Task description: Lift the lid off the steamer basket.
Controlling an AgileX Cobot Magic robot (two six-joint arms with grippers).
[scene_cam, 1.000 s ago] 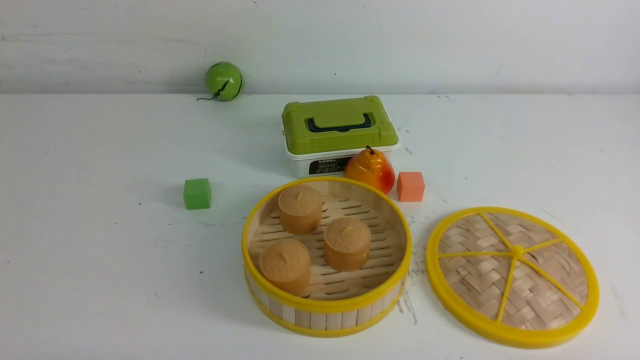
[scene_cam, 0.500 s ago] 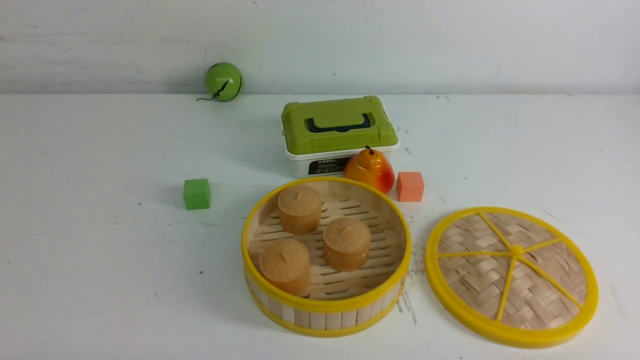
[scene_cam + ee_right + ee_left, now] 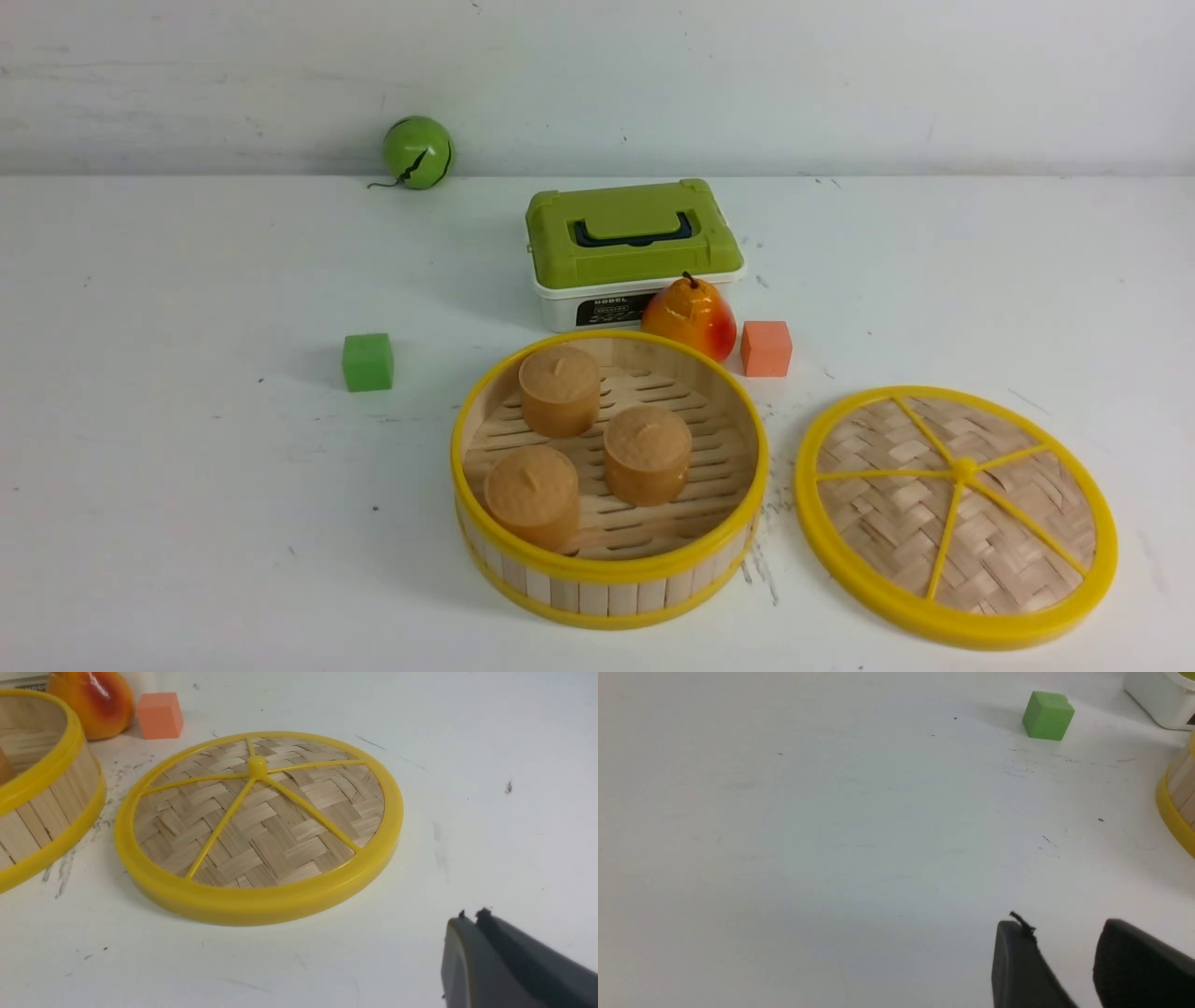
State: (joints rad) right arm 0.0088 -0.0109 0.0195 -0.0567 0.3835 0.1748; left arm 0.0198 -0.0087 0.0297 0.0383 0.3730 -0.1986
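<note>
The steamer basket [image 3: 610, 581] stands open at the table's front middle, with three tan cake-like cylinders [image 3: 647, 454] on its slatted floor. The lid [image 3: 956, 513] lies flat on the table to the basket's right, apart from it; it also shows in the right wrist view [image 3: 257, 826]. Neither gripper shows in the front view. My right gripper [image 3: 469, 917] is shut and empty, over bare table near the lid's rim. My left gripper [image 3: 1064, 928] is open and empty, over bare table at the front edge, well away from the basket.
A white box with a green lid [image 3: 633, 238] stands behind the basket. A pear [image 3: 691, 317] and an orange cube [image 3: 766, 348] sit between them. A green cube [image 3: 368, 361] lies at left, a green ball [image 3: 417, 151] by the back wall.
</note>
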